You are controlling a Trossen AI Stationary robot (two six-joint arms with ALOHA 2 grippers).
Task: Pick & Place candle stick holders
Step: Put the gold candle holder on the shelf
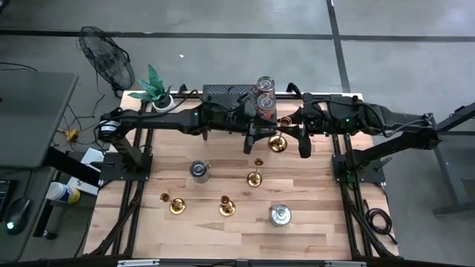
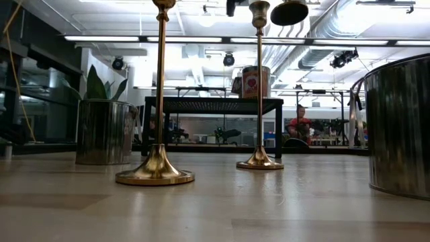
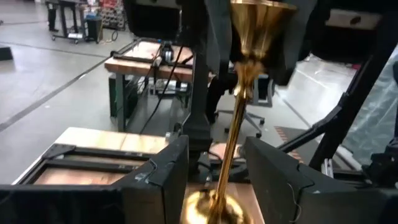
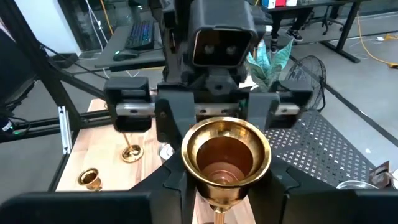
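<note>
A grey concrete floor (image 1: 223,52) with dark seams surrounds the table, beside a black wire fan (image 1: 107,59) and grey desk (image 1: 30,119).

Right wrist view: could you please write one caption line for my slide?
Right gripper holding a gold candle stick holder by its stem, cup up, facing the left gripper across the wooden table.

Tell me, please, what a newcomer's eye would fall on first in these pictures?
Both arms meet at the table's far middle around one tall brass candle holder: the right gripper clasps it below its cup, and the left gripper straddles its stem. Three more holders and two metal tins stand nearer.
</note>
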